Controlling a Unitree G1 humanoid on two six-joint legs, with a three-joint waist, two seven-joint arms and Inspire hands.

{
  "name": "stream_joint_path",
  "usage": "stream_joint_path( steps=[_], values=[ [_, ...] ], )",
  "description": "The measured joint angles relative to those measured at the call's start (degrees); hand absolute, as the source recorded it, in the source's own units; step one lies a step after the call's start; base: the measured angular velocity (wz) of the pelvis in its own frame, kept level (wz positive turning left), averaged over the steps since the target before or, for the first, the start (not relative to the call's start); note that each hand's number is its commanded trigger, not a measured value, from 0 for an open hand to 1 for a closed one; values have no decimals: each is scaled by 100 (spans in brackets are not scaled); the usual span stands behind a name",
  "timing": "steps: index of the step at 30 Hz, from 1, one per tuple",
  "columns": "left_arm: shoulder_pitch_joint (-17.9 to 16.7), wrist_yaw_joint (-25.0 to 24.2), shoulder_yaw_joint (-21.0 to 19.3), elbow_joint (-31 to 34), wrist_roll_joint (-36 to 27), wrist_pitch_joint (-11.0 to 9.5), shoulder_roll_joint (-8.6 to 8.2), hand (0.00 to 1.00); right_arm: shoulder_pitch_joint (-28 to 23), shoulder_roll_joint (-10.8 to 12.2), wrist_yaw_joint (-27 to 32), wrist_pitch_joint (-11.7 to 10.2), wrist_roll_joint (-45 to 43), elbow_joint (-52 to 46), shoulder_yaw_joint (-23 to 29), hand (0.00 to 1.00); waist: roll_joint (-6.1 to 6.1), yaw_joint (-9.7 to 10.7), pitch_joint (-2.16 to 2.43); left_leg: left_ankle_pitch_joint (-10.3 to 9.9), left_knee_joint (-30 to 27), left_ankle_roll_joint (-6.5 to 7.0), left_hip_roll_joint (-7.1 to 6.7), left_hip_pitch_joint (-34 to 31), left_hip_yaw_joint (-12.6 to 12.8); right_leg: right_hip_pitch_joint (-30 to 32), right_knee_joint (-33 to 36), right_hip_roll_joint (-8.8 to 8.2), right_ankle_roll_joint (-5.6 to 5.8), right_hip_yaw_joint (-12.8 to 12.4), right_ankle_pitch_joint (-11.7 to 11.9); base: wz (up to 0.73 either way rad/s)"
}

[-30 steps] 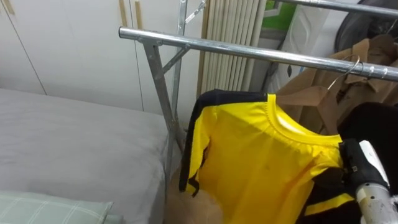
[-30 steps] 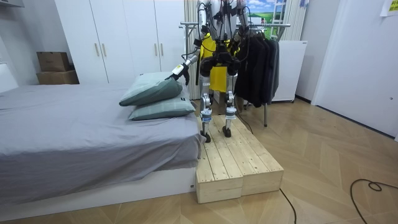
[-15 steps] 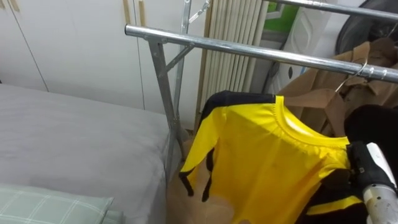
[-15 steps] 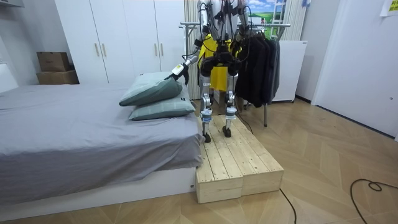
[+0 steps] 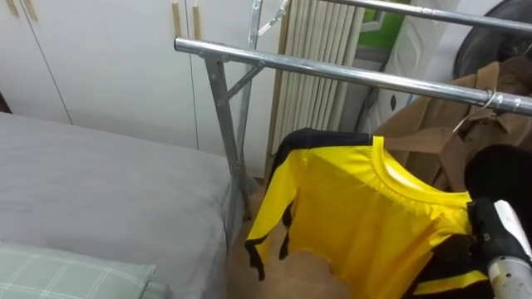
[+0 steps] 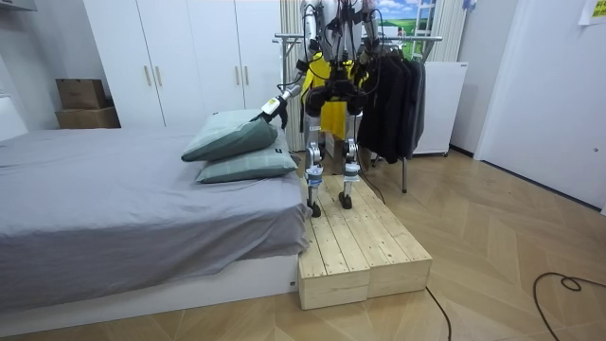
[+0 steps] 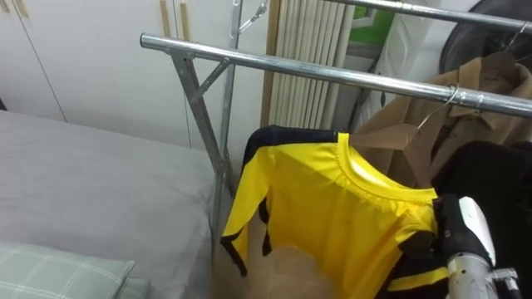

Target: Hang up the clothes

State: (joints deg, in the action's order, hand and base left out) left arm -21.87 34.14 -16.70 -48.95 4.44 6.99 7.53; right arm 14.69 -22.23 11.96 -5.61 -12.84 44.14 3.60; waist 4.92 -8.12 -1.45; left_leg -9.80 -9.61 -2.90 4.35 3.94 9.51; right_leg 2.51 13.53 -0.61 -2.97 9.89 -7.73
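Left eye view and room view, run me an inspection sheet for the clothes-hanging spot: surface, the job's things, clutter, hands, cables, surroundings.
surface: wooden platform under the robot, beside the bed.
job's things: yellow shirt held up below the metal rail, on a hanger hooked on it; brown coat on a hanger there.
clutter: two pillows on the bed; cardboard boxes by the wall.
hands: right hand at the shirt's right edge, grip hidden; left hand out over the pillows, too small to read.
cables: black ones on the floor.
surroundings: white wardrobe, pleated curtain, dark clothes on the rack.
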Motion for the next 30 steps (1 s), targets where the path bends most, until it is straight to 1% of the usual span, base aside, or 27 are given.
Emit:
stream_joint_path(
  steps=[2,3,5,6,7,10,12,16,18,22,26,30],
  values=[
    [-1,-10,0,-5,0,0,-5,0,0,1,19,4,-41,9,4,100,-32,0,-3,-1,11,-1,0,41,0,-40,-8,2,1,0,-1,0],
    [-1,-14,-1,-5,0,0,-10,0,0,2,51,17,-85,20,6,98,-52,0,7,-2,20,-1,1,59,0,-58,-19,4,2,1,-1,0],
    [-1,-15,-2,-3,0,1,-21,0,0,26,95,18,-138,18,17,60,-71,0,16,-1,25,-1,3,65,1,-61,-25,8,2,0,-1,0],
    [-1,-15,-2,-3,0,1,-24,0,0,46,125,18,-156,14,26,19,-78,4,18,-1,25,-1,6,61,-3,-62,-37,11,1,5,-1,0],
    [-1,-15,0,-3,-1,1,-24,0,0,56,131,18,-168,9,35,0,-80,4,19,-1,25,-1,8,60,-4,-64,-48,15,0,8,0,0],
    [-1,-8,1,0,-31,1,-23,0,-5,127,205,29,-242,22,48,0,-82,21,21,-2,26,-3,15,64,-27,-96,-85,23,-4,38,2,3],
    [-1,-6,2,0,-38,2,-23,0,-12,176,195,159,-255,31,46,0,-80,22,23,-4,31,-6,15,66,-37,-104,-90,22,-4,49,2,2],
    [-3,-6,2,0,-50,2,-22,0,-16,198,97,323,-300,129,44,0,-70,22,30,-4,55,-6,13,68,-49,-107,-99,17,-2,100,1,1],
    [-3,-8,2,0,-50,2,-21,0,-72,259,25,450,-315,276,44,0,-65,24,32,-2,77,-5,11,70,-71,-115,-109,13,0,129,0,4],
    [-3,-8,-11,-1,-49,2,-21,0,-145,289,-106,453,-321,311,45,0,-52,29,39,0,86,-4,11,73,-66,-114,-90,13,0,126,0,0],
    [-7,-8,-11,-1,-50,2,-20,0,-144,293,-252,454,-323,422,45,0,-15,32,43,1,47,-3,-1,73,-68,-115,-105,-3,20,117,-16,0],
    [-8,5,-11,-1,-50,2,3,0,-145,352,-288,489,-327,459,45,0,35,67,41,2,27,-3,-3,71,-72,-113,-84,-3,22,90,-31,0]
  ],
)
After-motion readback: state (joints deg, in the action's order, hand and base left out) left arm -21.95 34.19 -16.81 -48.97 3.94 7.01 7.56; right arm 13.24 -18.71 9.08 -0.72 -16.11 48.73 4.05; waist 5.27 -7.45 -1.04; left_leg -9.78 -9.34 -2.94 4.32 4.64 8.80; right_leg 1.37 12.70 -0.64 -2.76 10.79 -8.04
